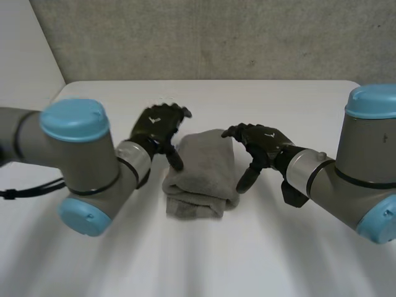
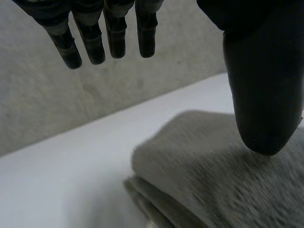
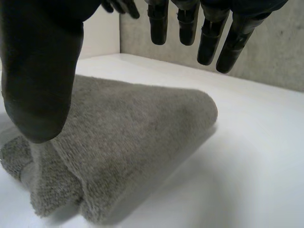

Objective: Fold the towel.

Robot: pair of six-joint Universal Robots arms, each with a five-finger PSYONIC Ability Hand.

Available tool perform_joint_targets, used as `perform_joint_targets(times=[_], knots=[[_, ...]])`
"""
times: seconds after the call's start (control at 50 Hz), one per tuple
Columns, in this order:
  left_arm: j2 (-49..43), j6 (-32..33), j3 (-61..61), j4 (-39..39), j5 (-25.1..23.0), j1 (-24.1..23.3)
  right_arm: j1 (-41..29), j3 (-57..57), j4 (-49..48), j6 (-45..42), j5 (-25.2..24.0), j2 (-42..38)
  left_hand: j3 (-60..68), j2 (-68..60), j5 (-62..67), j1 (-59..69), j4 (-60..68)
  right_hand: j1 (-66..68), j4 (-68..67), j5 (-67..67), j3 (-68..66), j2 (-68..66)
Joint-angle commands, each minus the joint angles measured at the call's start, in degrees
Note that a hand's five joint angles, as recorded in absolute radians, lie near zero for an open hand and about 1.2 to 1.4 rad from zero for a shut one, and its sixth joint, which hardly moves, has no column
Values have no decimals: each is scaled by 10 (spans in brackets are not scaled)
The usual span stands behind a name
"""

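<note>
Nearest are the left arm (image 1: 74, 164) at the lower left of the frame and the right arm (image 1: 365, 173) at the lower right. Between them, in the middle, the grey towel (image 1: 201, 173) lies folded in a thick bundle on the white surface (image 1: 278, 260). The left hand (image 1: 158, 127) is at its left edge and the right hand (image 1: 263, 145) at its right edge. Both have relaxed, spread fingers, with the thumbs pointing down by the cloth, and they grasp nothing.
</note>
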State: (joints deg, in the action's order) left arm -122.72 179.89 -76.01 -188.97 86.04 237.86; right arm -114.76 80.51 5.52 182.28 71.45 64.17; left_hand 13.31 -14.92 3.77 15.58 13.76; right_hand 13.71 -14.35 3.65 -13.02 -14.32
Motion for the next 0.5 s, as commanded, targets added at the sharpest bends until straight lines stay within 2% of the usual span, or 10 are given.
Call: perform_joint_targets(times=[0.02, 0.3, 0.5], knots=[[-60, 6, 6, 1, -2, -13, 2, -35, -7, 34, -1, -56, -33, 24, -12, -30, -38, -37, 44, -37, 30, 43], [-40, 40, -88, 4, 1, 9, -10, -90, -22, 50, 21, -132, -33, 15, -4, -22, -38, -37, 44, -37, 30, 43], [-12, 42, -134, -3, 0, 15, -37, -102, -27, 19, 50, -165, -33, 15, -4, -22, -38, -37, 44, -37, 30, 43]])
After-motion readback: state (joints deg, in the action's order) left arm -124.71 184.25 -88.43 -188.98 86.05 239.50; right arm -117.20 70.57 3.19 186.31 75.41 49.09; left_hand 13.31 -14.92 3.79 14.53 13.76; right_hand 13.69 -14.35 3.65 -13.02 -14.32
